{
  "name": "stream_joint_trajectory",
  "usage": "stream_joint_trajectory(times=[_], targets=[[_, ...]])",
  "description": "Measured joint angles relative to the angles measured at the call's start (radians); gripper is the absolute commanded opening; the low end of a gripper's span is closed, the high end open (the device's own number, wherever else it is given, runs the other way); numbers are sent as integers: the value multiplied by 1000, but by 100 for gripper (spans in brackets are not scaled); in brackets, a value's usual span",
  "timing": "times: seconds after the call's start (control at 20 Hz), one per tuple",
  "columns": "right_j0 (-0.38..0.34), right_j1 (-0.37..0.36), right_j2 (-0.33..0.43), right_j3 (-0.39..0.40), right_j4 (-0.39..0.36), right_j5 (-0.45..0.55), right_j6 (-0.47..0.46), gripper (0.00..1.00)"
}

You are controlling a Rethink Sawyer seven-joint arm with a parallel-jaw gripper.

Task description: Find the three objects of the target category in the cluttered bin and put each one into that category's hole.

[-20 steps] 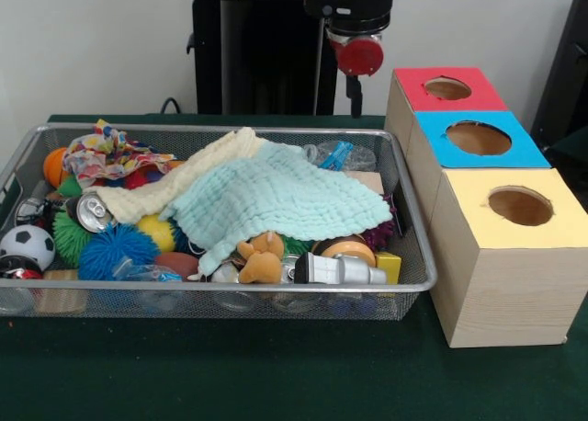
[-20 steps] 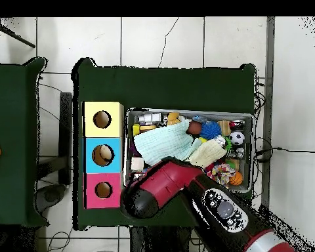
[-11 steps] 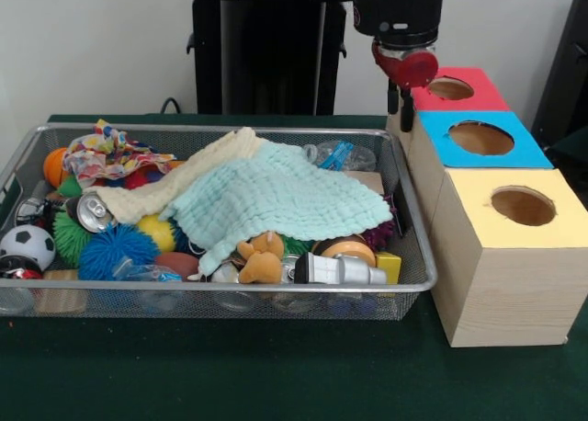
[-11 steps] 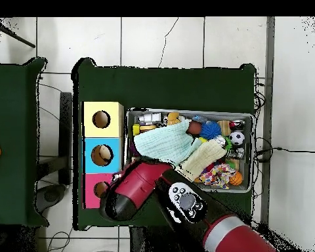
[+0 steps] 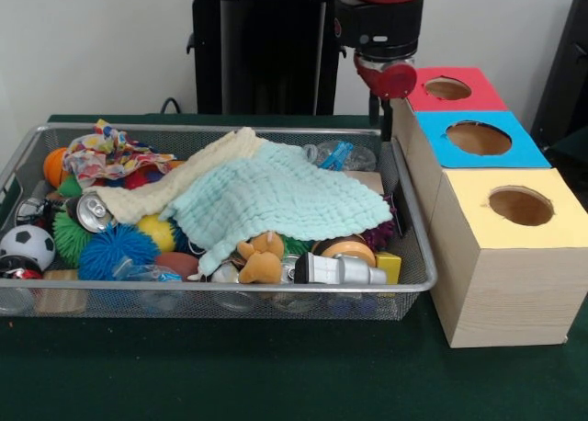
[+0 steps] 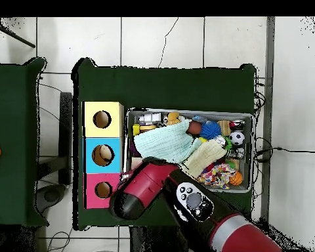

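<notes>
A wire bin (image 5: 220, 130) holds mixed clutter: a mint cloth (image 5: 276, 196) over a cream cloth (image 5: 175, 189), a soccer ball (image 5: 26, 244), a drink can (image 5: 92, 211), a blue spiky ball (image 5: 115, 249), a tan plush toy (image 5: 260, 258) and a plastic bottle (image 5: 338, 154). To its right stand three boxes with holes: red (image 5: 478, 95), blue (image 5: 514, 150) and yellow (image 5: 478, 219). My gripper (image 5: 381, 118) hangs over the bin's far right corner, beside the red box, with nothing seen in it. In the overhead view the arm (image 6: 137, 197) hides it.
Something pale shows inside the blue box's hole (image 6: 105, 154). A patterned cloth (image 5: 106, 154) and an orange ball (image 5: 53, 165) lie at the bin's far left. A silver and black item (image 5: 340, 269) and a yellow block (image 5: 389, 265) sit at its front right.
The gripper swung from behind the bin to the red box's near corner, then came back a little toward the bin. Nothing in the bin has moved.
</notes>
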Motion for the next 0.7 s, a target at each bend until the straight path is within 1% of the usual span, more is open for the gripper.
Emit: stream_joint_trajectory(times=[0.05,0.15,0.2,0.45,0.7], targets=[[-20,3,0,0,0,0,0,100],[-32,5,0,0,0,0,0,100],[-53,9,0,0,0,0,0,100],[-77,18,0,0,0,0,0,100],[-83,24,0,0,0,0,0,100]])
